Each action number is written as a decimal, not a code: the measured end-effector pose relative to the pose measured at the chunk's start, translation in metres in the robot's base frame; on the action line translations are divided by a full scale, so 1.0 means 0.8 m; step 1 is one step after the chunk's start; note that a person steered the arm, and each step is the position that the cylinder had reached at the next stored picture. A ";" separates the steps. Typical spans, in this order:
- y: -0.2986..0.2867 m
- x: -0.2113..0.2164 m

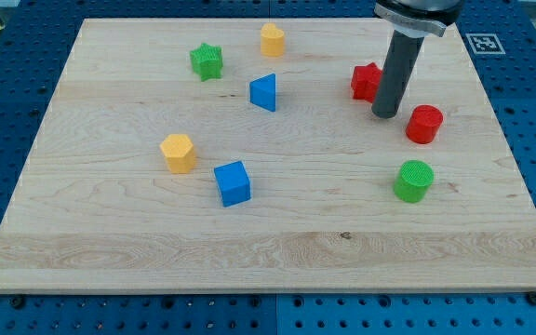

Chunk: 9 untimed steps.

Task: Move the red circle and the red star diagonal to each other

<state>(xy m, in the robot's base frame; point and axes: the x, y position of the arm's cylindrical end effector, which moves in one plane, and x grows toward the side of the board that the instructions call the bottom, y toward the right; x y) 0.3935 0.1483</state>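
Camera view: tip between red star, touching at view's upper left, and red circle, near lower right; no hand fitted, grip state not applicable.

You are looking at the red star lying flat on the table, partly hidden behind the dark rod. The red circle, a short cylinder, is standing upright just below and to the view's right of the star, not touching it.
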 end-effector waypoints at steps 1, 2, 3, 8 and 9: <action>0.000 -0.002; 0.000 -0.007; 0.002 -0.025; 0.000 -0.096; -0.004 -0.106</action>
<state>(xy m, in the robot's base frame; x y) 0.3087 0.1448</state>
